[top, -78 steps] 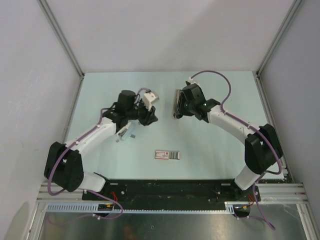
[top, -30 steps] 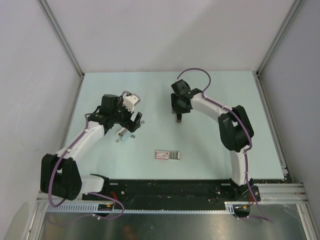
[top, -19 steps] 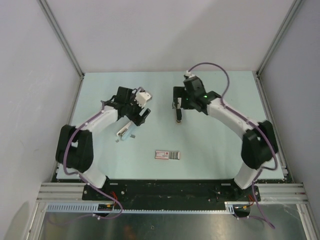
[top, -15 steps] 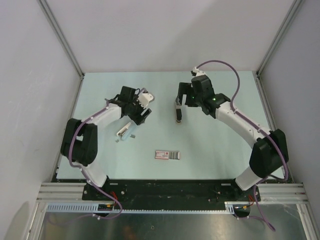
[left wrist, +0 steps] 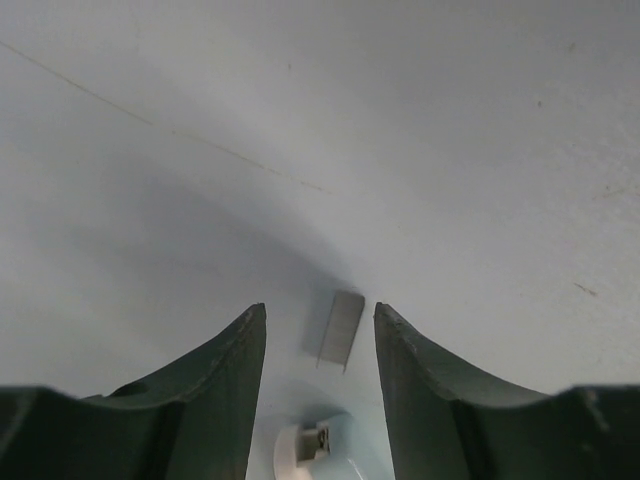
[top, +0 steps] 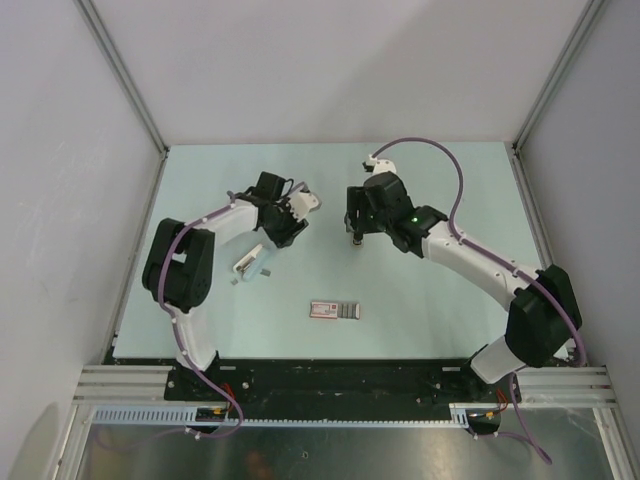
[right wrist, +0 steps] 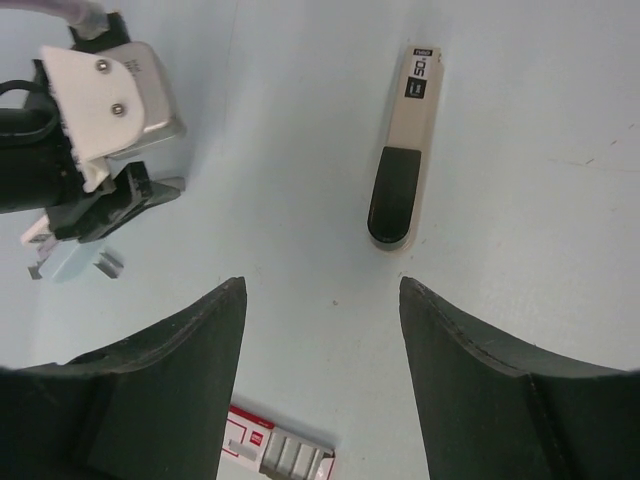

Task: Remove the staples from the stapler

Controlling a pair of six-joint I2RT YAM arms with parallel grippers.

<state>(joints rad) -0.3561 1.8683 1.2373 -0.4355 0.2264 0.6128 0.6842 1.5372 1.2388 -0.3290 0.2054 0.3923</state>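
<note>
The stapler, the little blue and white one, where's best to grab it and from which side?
I'd grip the stapler across its narrow body near mid-length, coming down from above. It lies flat and diagonal on the table, so its two long sides look like the faces free to pinch.

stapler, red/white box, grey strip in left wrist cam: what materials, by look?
Stapler: plastic shell, smooth pale blue and white, with a grey part that is probably metal.
Box: likely printed card, matte red and white, grey end.
Strip: probably metal, flat dull grey with crisp edges, but too small to be sure.
</note>
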